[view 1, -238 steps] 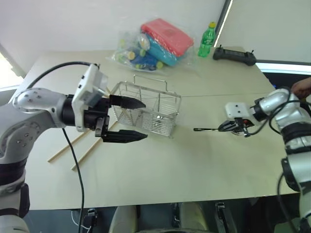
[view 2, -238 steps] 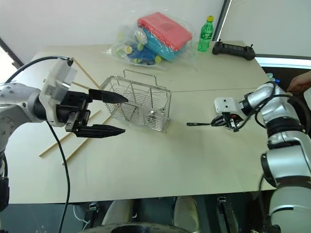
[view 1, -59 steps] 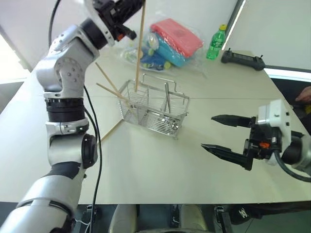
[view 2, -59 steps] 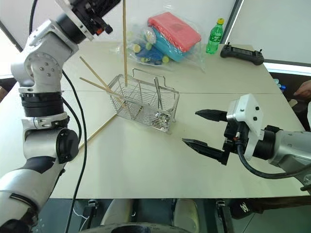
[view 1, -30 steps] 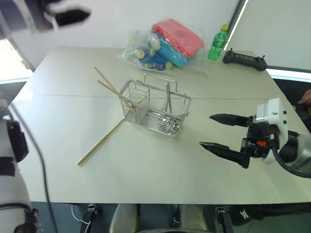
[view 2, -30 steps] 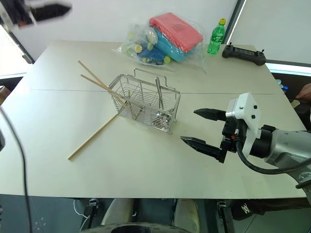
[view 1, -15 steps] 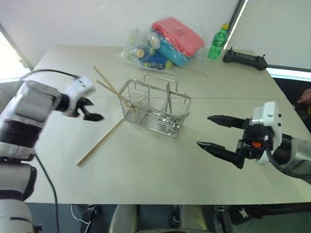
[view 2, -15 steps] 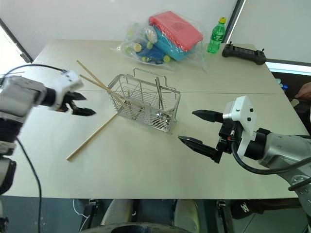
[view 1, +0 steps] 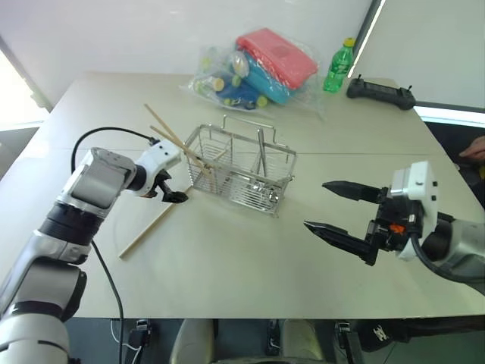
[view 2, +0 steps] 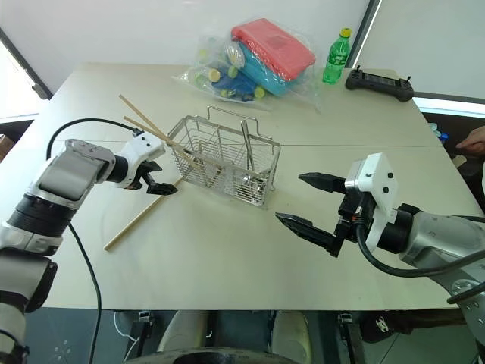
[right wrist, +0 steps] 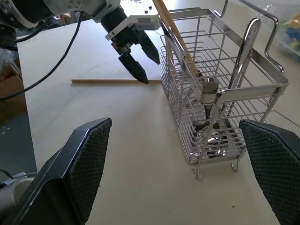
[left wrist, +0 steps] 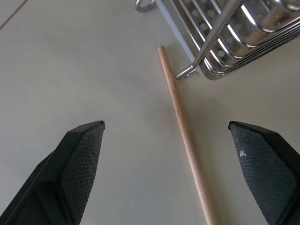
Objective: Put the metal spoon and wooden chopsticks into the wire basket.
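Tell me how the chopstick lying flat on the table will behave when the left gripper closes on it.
The chopstick looks thin, round and stiff, so it may roll away. Lying flat on the table, it offers little height to pinch. It is probably very light, and its long end may swing once lifted.

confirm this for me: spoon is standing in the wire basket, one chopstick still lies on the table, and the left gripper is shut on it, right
Not quite. The left gripper is open over the chopstick, not shut on it: the left wrist view shows its fingers spread wide on either side of the stick. The rest holds: the spoon stands in the wire basket, and that chopstick lies on the table.
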You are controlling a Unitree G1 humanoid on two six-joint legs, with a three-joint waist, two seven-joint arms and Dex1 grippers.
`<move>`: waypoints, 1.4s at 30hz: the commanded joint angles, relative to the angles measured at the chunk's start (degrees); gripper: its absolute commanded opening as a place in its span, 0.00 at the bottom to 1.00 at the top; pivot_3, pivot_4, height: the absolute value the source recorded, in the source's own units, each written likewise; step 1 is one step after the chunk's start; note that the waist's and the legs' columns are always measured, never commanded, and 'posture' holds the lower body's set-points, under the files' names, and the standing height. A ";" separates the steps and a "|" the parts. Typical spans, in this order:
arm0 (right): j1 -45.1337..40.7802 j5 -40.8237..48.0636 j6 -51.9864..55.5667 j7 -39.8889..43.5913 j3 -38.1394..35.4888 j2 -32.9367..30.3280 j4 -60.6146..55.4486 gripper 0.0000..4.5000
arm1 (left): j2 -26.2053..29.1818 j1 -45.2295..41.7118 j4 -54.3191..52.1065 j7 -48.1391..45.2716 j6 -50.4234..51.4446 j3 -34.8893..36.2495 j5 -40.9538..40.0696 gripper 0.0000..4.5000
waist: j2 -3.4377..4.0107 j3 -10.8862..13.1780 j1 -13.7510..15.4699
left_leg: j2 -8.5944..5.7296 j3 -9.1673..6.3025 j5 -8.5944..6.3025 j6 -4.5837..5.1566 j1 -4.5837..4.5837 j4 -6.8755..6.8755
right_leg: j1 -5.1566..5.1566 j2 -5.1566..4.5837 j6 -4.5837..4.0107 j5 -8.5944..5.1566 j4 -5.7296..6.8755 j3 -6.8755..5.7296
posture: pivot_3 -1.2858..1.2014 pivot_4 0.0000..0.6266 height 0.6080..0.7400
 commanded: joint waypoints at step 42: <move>-2.15 2.23 -0.06 5.27 -1.74 -4.68 2.38 1.00 | -1.18 -31.86 41.05 32.60 -37.99 39.40 -14.27 0.00 | -0.69 0.02 1.17 | -0.02 -0.12 0.00 -0.01 -0.29 0.08 | -0.08 -0.03 0.01 0.18 -0.16 -0.12 | 0.52 0.24 0.53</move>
